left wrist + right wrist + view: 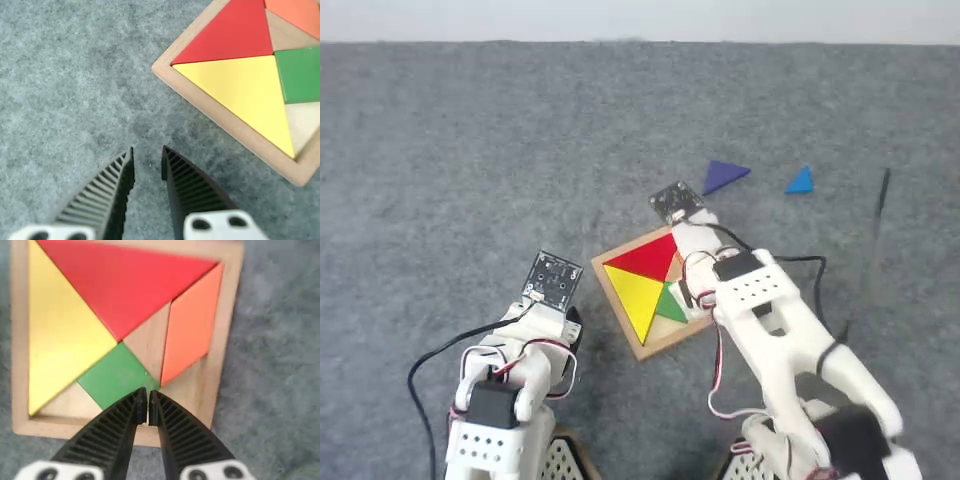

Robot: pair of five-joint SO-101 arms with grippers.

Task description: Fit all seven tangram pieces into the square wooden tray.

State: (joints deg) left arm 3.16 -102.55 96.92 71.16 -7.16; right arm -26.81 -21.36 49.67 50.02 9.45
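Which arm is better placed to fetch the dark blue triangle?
Probably the right. The dark blue triangle lies beyond the wooden tray on that arm's side; the right gripper hangs over the tray, the left gripper sits at the tray's opposite side.

Wooden tray (19, 340) with four coloured pieces (125, 285) (60, 335) (116, 376) (192, 325) fitted; two blue triangles (724, 176) (800, 181) lying outside.

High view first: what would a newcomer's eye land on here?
The wooden tray, holding a red triangle, yellow triangle, green square and orange parallelogram, sits under the shut right claw. A dark blue triangle and a light blue triangle lie loose on the grey mat beyond it.
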